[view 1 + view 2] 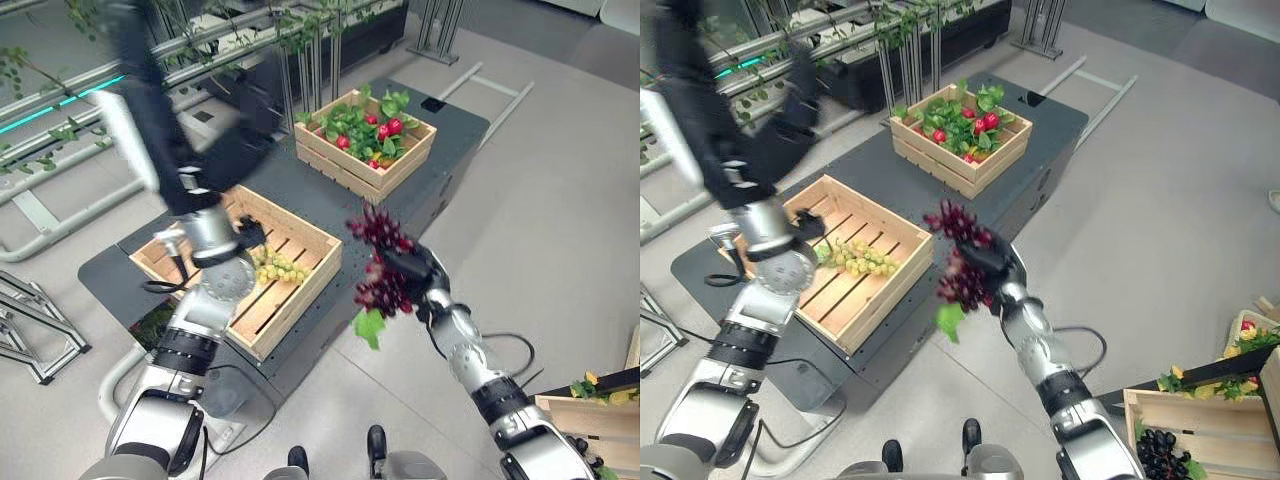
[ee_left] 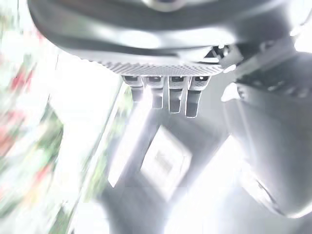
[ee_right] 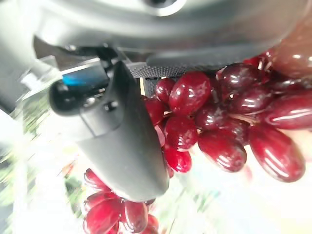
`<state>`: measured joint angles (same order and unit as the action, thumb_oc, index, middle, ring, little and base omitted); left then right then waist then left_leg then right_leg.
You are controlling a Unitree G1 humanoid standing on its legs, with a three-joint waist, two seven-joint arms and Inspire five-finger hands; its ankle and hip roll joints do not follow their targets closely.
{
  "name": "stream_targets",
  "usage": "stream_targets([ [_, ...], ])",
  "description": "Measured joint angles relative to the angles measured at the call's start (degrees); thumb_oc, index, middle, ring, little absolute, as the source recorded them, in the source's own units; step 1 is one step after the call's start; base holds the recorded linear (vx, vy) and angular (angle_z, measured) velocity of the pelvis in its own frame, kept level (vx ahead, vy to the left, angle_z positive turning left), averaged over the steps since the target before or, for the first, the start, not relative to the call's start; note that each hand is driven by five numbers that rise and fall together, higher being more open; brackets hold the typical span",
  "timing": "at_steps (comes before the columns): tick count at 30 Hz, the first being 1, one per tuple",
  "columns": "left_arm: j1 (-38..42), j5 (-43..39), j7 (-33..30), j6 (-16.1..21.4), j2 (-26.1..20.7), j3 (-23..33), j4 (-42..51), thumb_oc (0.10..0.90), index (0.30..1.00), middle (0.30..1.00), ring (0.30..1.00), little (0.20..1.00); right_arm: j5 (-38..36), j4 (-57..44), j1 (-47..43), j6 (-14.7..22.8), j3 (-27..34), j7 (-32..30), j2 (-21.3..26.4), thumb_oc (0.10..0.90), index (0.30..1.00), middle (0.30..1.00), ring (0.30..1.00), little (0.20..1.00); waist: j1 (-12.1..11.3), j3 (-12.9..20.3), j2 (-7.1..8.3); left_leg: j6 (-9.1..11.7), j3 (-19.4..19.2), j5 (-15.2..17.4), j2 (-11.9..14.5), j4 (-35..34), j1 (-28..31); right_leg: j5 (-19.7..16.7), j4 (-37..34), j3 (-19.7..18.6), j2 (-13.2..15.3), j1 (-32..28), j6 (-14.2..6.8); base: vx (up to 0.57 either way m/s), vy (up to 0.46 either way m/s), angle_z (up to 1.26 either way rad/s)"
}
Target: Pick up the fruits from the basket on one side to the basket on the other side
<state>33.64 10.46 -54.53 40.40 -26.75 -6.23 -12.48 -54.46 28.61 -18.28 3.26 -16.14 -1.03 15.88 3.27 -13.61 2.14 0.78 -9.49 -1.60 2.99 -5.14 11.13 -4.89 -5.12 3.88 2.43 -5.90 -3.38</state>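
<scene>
Right hand (image 1: 418, 272) closes round a bunch of red grapes (image 1: 385, 262), thumb across the berries in the wrist view, the bunch and its green leaf (image 1: 368, 326) hanging over the floor just off the worktop (image 1: 445, 125) edge. The carry step appears under way; next, the bunch needs swinging over the near wooden crate (image 1: 290, 300), where green grapes (image 1: 277, 268) already lie, before release. Left hand (image 1: 250, 232) hovers above that crate, fingers straight, holding nothing. A far crate (image 1: 345, 170) of red fruit and leaves sits beyond.
</scene>
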Motion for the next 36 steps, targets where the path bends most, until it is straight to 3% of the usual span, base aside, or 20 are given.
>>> stream_targets([
  [5,-0.1,0.6,-0.4,0.0,1.1,-2.2,0.0,0.800,0.900,0.900,0.900,0.900,0.0,0.0,2.9,-0.4,-0.1,-0.1,0.5,0.400,0.300,0.300,0.300,0.300,0.0,3.1,-1.26,0.0,0.0,0.0,0.0,-0.4,0.0,0.0,0.0,-0.1,0.0,0.0,0.0,0.00,0.000,0.00],
  [13,-3.7,-5.5,11.2,0.0,2.5,-4.8,0.0,0.800,0.900,0.900,0.900,0.900,0.0,0.0,2.9,-0.4,-0.1,-0.2,1.6,0.400,0.300,0.300,0.300,0.300,0.4,6.5,-4.43,0.1,0.0,-0.1,0.1,-0.4,0.0,0.0,-0.2,-0.2,-0.1,0.0,0.0,0.00,0.000,0.00],
  [18,-9.4,-17.7,21.0,-1.6,3.8,-4.8,-0.1,0.800,0.900,0.900,0.900,0.900,0.3,-0.7,3.6,-0.1,0.3,-0.3,1.8,0.400,0.300,0.300,0.300,0.300,0.4,6.6,-4.48,0.1,-0.2,-0.1,0.1,-0.4,0.0,0.0,-0.2,-0.4,-0.2,0.1,0.0,0.00,0.000,0.00],
  [22,-15.4,-25.3,27.4,-5.3,5.6,-4.5,-0.7,0.800,0.900,0.900,0.900,0.900,2.6,-4.2,7.4,0.6,2.7,-0.3,1.8,0.400,0.300,0.300,0.300,0.300,0.3,6.6,-4.31,0.0,-0.3,0.0,0.2,-0.4,-0.1,0.0,-0.2,-0.5,-0.3,0.3,0.0,0.00,-0.052,-0.01],
  [26,-20.3,-29.4,30.4,-8.7,6.6,-4.5,-3.4,0.800,0.900,0.900,0.900,0.900,3.3,-6.3,10.7,0.9,4.3,-0.3,1.9,0.400,0.300,0.300,0.300,0.300,0.5,6.8,-3.67,0.0,-0.6,0.0,0.2,-0.4,-0.3,0.0,-0.2,-1.0,-0.5,0.8,0.0,0.01,-0.041,-0.06],
  [29,-23.4,-30.9,30.5,-9.4,7.9,-3.9,-5.3,0.800,0.900,0.900,0.900,0.900,4.6,-8.8,13.1,1.1,4.6,-0.2,2.2,0.400,0.300,0.300,0.300,0.300,0.3,6.4,-2.99,0.3,-1.2,1.1,0.0,2.6,-1.3,0.5,-0.1,-3.7,-0.7,1.8,0.1,-0.06,0.016,-0.26],
  [30,-24.9,-31.1,30.6,-9.4,8.0,-3.7,-5.7,0.800,0.900,0.900,0.900,0.900,4.6,-9.3,14.0,1.2,4.6,0.1,2.0,0.400,0.300,0.300,0.300,0.300,-0.2,5.7,-1.83,0.7,1.4,2.9,-0.3,7.9,-3.2,0.4,0.3,-5.3,-0.6,1.9,0.4,-0.18,0.127,-0.59],
  [31,-26.6,-31.1,30.2,-9.3,8.0,-3.4,-5.9,0.800,0.900,0.900,0.900,0.900,4.6,-9.4,14.7,2.1,4.3,0.5,1.3,0.400,0.300,0.300,0.300,0.300,-1.3,4.1,0.97,-1.0,8.1,5.4,-2.6,16.5,-8.1,0.3,2.1,-9.4,0.4,2.7,0.7,-0.20,0.172,-0.82],
  [33,-29.9,-31.0,29.0,-8.7,8.1,-3.5,-6.7,0.800,0.900,0.900,0.900,0.900,4.6,-9.3,14.6,2.4,3.3,2.1,1.9,0.400,0.300,0.300,0.300,0.300,-4.5,3.4,1.92,-3.1,20.8,6.7,-7.6,11.4,-8.7,-0.4,3.7,-15.2,0.4,6.0,0.3,-0.17,0.173,-1.44],
  [34,-29.6,-31.1,28.9,-8.8,8.3,-3.6,-9.5,0.800,0.900,0.900,0.900,0.900,4.6,-8.9,13.6,2.7,3.4,2.4,2.5,0.400,0.300,0.300,0.300,0.300,-4.1,2.5,0.29,-3.5,20.8,6.8,-8.0,9.7,-9.8,-0.4,4.2,-15.4,-0.9,6.7,-0.4,-0.10,0.130,-1.32],
  [35,-29.4,-31.2,29.0,-8.9,8.2,-3.5,-10.6,0.800,0.900,0.900,0.900,0.900,4.6,-8.8,13.3,2.9,3.6,2.4,2.5,0.400,0.300,0.300,0.300,0.300,-4.1,1.8,-0.30,-3.7,20.9,3.8,-7.7,9.5,-9.5,-0.5,4.5,-14.9,-1.4,6.8,-0.6,-0.07,0.114,-1.01],
  [36,-29.6,-31.9,28.9,-9.2,8.2,-3.3,-11.5,0.800,0.900,0.900,0.900,0.900,4.6,-8.9,13.9,3.1,3.6,2.4,2.4,0.400,0.300,0.300,0.300,0.300,-4.2,1.4,-0.28,-2.4,18.7,1.8,-6.8,8.9,-9.3,-0.8,3.9,-13.2,-1.4,6.5,-1.0,-0.05,0.097,-0.78],
])
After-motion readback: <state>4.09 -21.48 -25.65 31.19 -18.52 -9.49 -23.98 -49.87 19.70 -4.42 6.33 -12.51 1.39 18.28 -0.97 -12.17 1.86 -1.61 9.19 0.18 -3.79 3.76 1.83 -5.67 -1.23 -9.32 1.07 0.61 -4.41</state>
